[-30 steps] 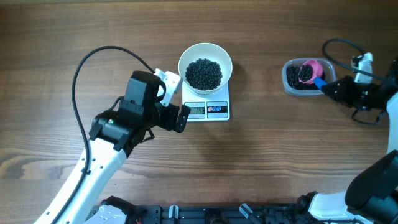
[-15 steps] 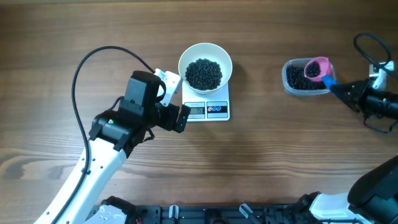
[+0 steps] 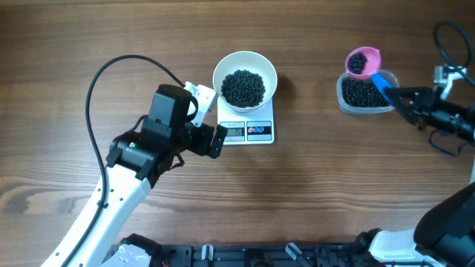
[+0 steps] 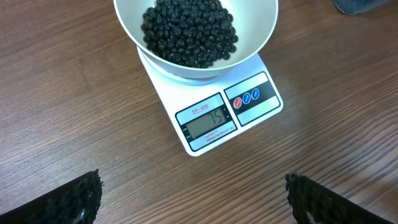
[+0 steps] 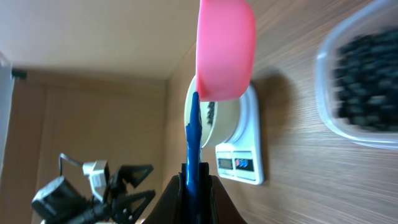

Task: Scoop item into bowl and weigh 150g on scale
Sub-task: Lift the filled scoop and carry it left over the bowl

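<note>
The white bowl [image 3: 217, 78] stands on the white scale [image 3: 259, 131] and holds a heap of the black beads, the item [image 3: 243, 87]. My left gripper [image 3: 211, 119] hovers open just left of the scale, with nothing between its fingers. In the left wrist view the bowl [image 4: 129, 20], its beads [image 4: 186, 31] and the lit scale display [image 4: 207, 123] lie ahead of the wide-open left gripper [image 4: 196, 200]. My right gripper [image 3: 404, 100] is shut on the blue handle [image 5: 193, 146] of a pink scoop [image 3: 364, 61]. The scoop carries some beads above the far edge of the tub.
A clear plastic tub [image 3: 344, 104] with more black beads sits at the right of the wooden table, under the scoop. It appears blurred in the right wrist view as the tub [image 5: 324, 93]. The left arm's black cable [image 3: 111, 70] loops over the table's left side.
The right gripper lifted the pink scoop out of the tub and carried it toward the tub's far edge, while its arm shifted right. The left arm and the bowl stayed still.
</note>
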You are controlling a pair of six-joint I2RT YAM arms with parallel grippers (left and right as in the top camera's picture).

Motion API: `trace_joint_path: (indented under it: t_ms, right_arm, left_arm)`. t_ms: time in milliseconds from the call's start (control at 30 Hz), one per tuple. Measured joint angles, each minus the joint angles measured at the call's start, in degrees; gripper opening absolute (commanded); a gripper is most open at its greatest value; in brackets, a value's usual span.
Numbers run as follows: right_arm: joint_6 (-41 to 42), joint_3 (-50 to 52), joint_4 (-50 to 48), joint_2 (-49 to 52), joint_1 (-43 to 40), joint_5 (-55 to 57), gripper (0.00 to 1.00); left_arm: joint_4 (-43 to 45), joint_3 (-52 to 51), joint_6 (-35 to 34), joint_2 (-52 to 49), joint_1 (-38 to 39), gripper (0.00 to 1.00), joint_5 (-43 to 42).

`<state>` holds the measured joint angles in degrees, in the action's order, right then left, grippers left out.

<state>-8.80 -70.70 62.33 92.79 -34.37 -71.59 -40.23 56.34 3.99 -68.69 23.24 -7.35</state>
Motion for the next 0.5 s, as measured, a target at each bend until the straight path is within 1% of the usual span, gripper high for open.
trace_joint_path:
  t_ms: [200,400,500]
  right_arm:
    - [0.24,0.02,-3.04,0.0,9.33,-0.63,0.04]
    - [4.76,0.07,-14.16,0.0,20.2,-0.55,0.04]
    - [7.43,0.07,-18.97,0.0,25.0,2.86,0.04]
  left_arm:
    - [-0.02,0.0,0.0,0.0,0.0,1.0,0.0]
    - [0.0,0.0,0.0,0.0,0.0,1.0,0.0]
    - [-0.02,0.0,0.0,0.0,0.0,1.0,0.0]
